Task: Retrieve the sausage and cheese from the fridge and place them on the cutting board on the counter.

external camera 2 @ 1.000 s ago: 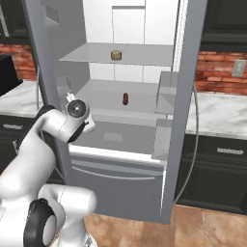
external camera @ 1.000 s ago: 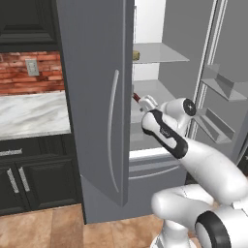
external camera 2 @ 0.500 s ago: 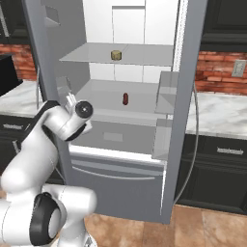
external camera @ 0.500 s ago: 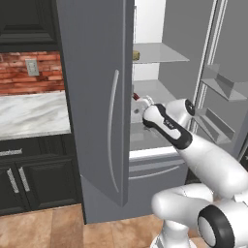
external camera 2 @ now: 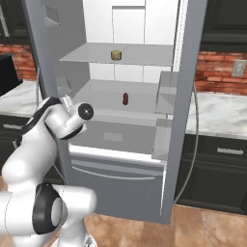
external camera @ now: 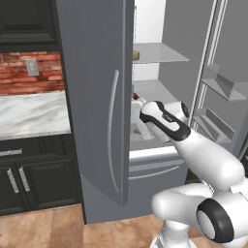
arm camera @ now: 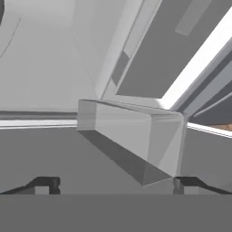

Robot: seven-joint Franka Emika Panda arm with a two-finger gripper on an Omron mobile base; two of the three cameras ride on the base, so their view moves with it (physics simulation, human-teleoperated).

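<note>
1. Fridge: tall, grey, right door swung wide, left door only partly open, white inside with grey shelves; left door with its curved silver handle blocking much of the interior in the left base view.
2. Counter: veined marble over black cabinets, red brick behind, flanking the fridge on both sides.
3. Arm reaching into the fridge at middle-shelf height, wrist near the left door's inner edge.
4. Door bin: grey, box-shaped, tilted in the hand view, just beyond the fingertips.
5. Gripper: spread as wide as it goes, nothing between the tips, touching nothing.
6. Sausage: dark red-brown, lying on the middle shelf, well apart from the pincer.
7. Cheese: pale tan puck on the upper shelf, above the sausage and slightly left in the right base view.
</note>
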